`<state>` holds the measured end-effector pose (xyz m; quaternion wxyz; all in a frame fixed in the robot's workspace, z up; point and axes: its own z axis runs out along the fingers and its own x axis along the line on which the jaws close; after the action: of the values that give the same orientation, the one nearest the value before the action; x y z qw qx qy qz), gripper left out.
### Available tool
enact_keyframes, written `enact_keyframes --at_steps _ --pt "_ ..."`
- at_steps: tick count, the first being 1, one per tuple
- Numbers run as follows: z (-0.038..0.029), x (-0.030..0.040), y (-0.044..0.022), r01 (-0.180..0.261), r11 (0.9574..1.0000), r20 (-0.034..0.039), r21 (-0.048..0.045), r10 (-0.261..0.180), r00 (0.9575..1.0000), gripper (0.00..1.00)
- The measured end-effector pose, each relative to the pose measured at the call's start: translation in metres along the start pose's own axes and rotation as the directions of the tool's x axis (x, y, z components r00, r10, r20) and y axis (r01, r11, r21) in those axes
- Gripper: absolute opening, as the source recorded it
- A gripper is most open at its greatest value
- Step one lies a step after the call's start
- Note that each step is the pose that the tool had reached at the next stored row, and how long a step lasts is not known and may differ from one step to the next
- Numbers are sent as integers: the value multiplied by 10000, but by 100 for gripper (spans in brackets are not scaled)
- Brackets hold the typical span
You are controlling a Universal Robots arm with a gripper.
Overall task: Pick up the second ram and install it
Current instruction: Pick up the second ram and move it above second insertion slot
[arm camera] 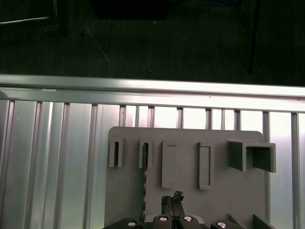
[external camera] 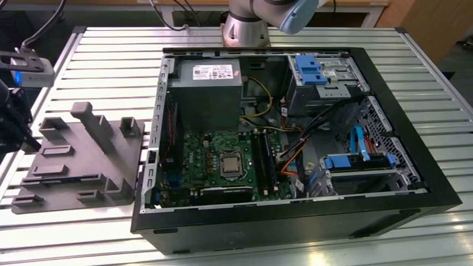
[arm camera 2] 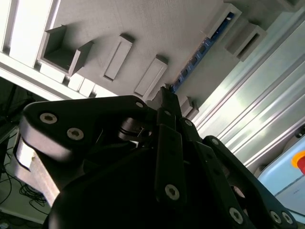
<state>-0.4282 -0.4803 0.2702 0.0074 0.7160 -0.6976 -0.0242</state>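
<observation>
The second ram [arm camera: 145,164] is a thin dark stick standing on edge in a narrow slot of the grey fixture plate [arm camera: 224,200]. In the second wrist view the second ram [arm camera 2: 200,53] shows as a row of small dark chips along that slot. My gripper [arm camera: 173,199] hovers above the plate, just beside the stick's near end and apart from it. Its black fingertips [arm camera 2: 165,95] are pressed together with nothing between them. In the exterior view the fixture plate [external camera: 55,166] lies to the left of the open computer case [external camera: 414,183], whose green motherboard [external camera: 203,160] carries long black memory slots [external camera: 265,160].
The plate has several empty slots and raised blocks, one a U-shaped block [arm camera: 251,155]. The ribbed metal table [arm camera: 47,157] ends at an edge [arm camera: 143,86] beyond the plate. Cables, drive bays and a power supply [external camera: 205,91] crowd the case. A small camera [external camera: 26,67] stands at the exterior view's left.
</observation>
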Motion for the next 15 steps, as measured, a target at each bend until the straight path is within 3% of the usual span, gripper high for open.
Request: enact_keyframes --at_steps 15 --pt "41 3 -2 0 10000 0 0 0 10000 11"
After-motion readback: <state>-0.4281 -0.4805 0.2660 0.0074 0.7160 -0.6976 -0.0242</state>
